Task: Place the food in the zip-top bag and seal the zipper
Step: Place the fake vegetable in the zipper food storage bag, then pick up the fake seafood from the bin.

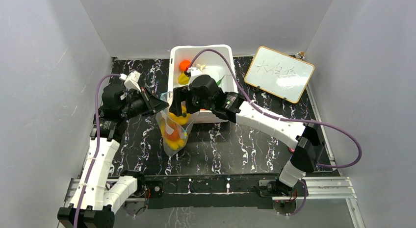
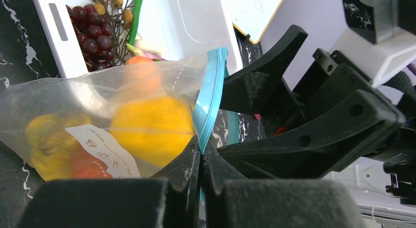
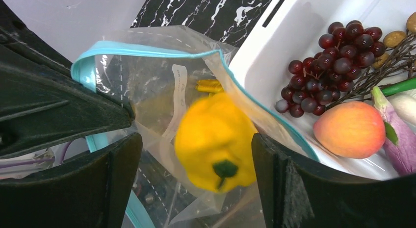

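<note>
black white-veined worktop (image 1: 235, 149) sitting inside plain grey walls (image 1: 49, 66). white tub (image 1: 223, 50) standing at far side, holding dark red grapes (image 3: 333, 66) and orange fruit (image 3: 349, 129). whiteboard (image 1: 279, 73) sitting far right, scrawl unreadable. zip-top bag (image 1: 172, 135) hanging against tub front, carrying yellow and orange food. left hand (image 2: 201, 149) pinching tight on zipper (image 2: 210, 90). right hand (image 3: 196, 154) gaping wide over bag mouth, yellow pepper (image 3: 213, 139) blurring between its fingers, not clamped. bag label (image 2: 105, 152) print too small.
</note>
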Available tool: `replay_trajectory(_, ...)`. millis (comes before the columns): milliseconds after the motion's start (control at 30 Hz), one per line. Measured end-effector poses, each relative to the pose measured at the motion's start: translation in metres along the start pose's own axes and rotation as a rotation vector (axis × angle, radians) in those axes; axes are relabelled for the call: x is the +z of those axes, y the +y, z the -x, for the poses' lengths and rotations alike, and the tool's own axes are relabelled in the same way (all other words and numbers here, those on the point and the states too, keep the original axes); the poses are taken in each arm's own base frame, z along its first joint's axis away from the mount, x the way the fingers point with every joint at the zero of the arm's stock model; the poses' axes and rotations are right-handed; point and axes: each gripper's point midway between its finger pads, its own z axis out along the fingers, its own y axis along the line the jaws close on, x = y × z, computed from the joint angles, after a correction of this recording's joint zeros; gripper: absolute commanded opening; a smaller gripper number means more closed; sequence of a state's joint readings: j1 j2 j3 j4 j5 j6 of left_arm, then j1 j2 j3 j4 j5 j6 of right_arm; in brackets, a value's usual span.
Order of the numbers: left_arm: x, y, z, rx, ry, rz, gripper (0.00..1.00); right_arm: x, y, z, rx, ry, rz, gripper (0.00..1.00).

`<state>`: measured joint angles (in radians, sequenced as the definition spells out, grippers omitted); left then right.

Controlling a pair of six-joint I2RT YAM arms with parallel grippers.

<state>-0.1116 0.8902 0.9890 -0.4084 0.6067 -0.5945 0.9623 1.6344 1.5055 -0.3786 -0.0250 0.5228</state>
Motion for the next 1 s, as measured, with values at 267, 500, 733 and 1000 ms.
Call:
replay_trajectory(267, -0.003, 0.006, 0.003, 0.024, -0.031, 0.039, 0.0, -0.01, 0.007, 0.014, -0.037, -0.011, 0.007, 0.8)
replay_trajectory(500, -0.005, 0.023, 0.003, 0.079, -0.048, 0.122, 0.0, -0.019, 0.001, 0.025, -0.089, -0.049, -0.015, 0.74)
replay_trajectory(733, -0.01, 0.042, 0.008, 0.14, -0.067, 0.223, 0.0, -0.035, -0.016, 0.071, -0.136, -0.2, -0.073, 0.67)
replay_trajectory(1000, -0.026, 0.049, 0.025, 0.226, -0.119, 0.324, 0.0, -0.027, -0.089, 0.117, -0.154, -0.301, -0.263, 0.55)
